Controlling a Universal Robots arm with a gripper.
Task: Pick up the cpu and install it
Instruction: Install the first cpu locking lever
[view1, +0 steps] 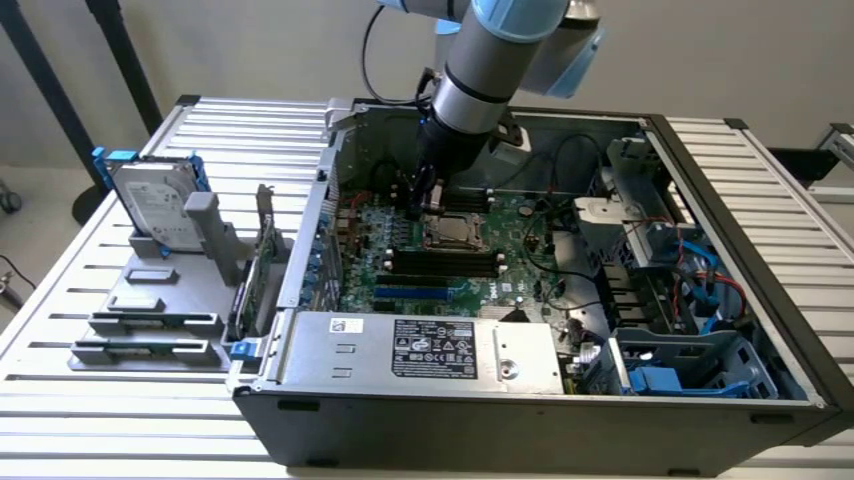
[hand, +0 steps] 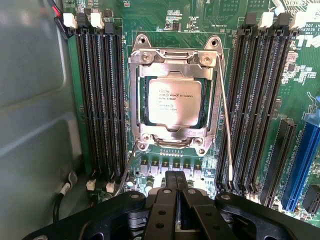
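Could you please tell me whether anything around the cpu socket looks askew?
The cpu lies square in its socket frame. Only the thin wire levers beside it stand out: they slant away from that frame instead of lying along it, so they may be unlatched.

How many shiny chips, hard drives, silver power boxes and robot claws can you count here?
cpu, sitting in its socket: 1
hard drive: 1
power supply box: 1
claw: 1
Total: 4
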